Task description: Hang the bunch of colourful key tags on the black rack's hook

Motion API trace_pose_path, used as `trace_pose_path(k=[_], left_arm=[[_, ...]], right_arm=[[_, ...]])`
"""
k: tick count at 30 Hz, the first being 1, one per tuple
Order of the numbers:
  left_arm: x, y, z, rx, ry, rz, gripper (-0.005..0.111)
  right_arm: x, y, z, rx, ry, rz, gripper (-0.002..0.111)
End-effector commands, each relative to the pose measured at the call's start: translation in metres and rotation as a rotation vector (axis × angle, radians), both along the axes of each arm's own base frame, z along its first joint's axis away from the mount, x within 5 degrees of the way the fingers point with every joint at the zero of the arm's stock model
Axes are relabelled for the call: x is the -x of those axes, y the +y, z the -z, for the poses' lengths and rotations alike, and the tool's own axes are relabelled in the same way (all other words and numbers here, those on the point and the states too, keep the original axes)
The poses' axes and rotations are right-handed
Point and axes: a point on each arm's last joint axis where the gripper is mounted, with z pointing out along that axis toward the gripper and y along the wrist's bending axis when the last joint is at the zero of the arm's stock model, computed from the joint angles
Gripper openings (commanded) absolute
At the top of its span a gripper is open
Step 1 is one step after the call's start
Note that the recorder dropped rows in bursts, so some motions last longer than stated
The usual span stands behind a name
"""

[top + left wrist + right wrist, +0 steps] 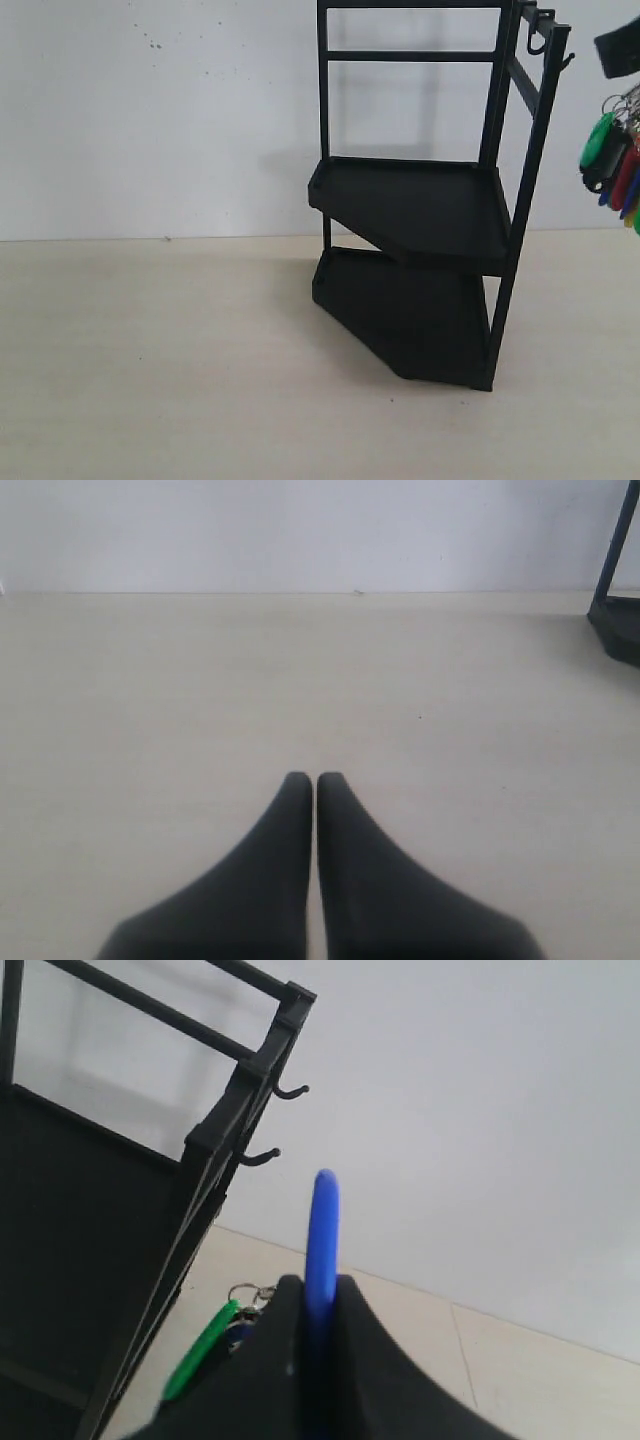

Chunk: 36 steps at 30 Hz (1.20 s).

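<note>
The black rack (420, 210) stands right of centre on the table, two small hooks (537, 43) at its top right corner. My right gripper (320, 1282) is shut on the colourful key tag bunch (612, 160), pinching a blue tag (323, 1230) edge-on. In the exterior view the bunch hangs in the air at the far right edge, right of the hooks and a bit lower. A green tag (200, 1350) and metal rings dangle beside the fingers. In the right wrist view the hooks (262, 1156) show ahead. My left gripper (315, 778) is shut and empty above the bare tabletop.
The rack's two angular trays (415, 200) jut out toward the front. A white wall stands behind the table. The rack's foot (620, 620) shows at the edge of the left wrist view.
</note>
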Motion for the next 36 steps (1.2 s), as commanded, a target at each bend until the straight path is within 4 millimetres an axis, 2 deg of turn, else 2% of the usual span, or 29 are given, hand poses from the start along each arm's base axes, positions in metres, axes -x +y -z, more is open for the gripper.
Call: trace_pose_path(k=[1,6,12,20,31,36], left_arm=[[0.000,0.000,-0.002,0.017,-0.019,-0.005,0.004],[0.000,0.000,-0.002,0.017,-0.019,-0.005,0.004],[0.000,0.000,-0.002,0.017,-0.019,-0.005,0.004],[0.000,0.000,-0.002,0.017,-0.019,-0.005,0.004],[0.000,0.000,-0.002,0.017,-0.019,-0.005,0.004],[0.000,0.000,-0.002,0.017,-0.019,-0.005,0.004]], right_arm=[[-0.014,0.009,0.003,0.058,-0.038,0.009,0.000],[-0.031,0.017,0.013,0.106,-0.025,0.028,0.000],[-0.046,-0.004,0.020,-0.013,-0.004,0.083,0.000],[-0.050,-0.025,0.023,-0.184,-0.003,0.003,0.000],[-0.056,-0.035,0.024,-0.155,0.015,-0.082,0.000],[-0.066,-0.032,0.032,-0.140,0.036,-0.094,0.000]])
